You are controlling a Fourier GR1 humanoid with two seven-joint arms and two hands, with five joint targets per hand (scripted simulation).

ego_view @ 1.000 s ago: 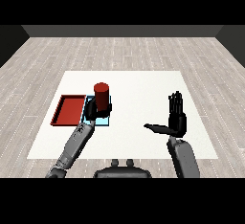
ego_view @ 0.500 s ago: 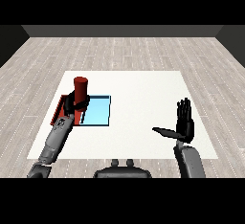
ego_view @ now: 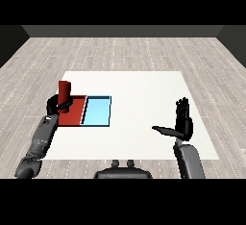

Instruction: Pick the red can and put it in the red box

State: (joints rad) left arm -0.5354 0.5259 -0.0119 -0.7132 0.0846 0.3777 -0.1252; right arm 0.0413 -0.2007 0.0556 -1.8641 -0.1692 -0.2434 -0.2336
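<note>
The red can (ego_view: 64,91) stands upright in my left hand (ego_view: 56,105), whose fingers curl round its lower part. Hand and can are over the left end of the red tray (ego_view: 76,112); whether the can touches the tray floor I cannot tell. Right beside it lies the light blue tray (ego_view: 98,111), with nothing in it. My right hand (ego_view: 183,124) hovers open over the table's right side, fingers straight up and thumb pointing left, far from both trays.
The white table (ego_view: 139,94) spreads out around the two trays, and its front edge runs beneath my forearms. Grey wood flooring surrounds the table.
My left hand has carried the can leftward, from above the blue tray to the left end of the red tray. The right hand drifted a little to the right and lower.
</note>
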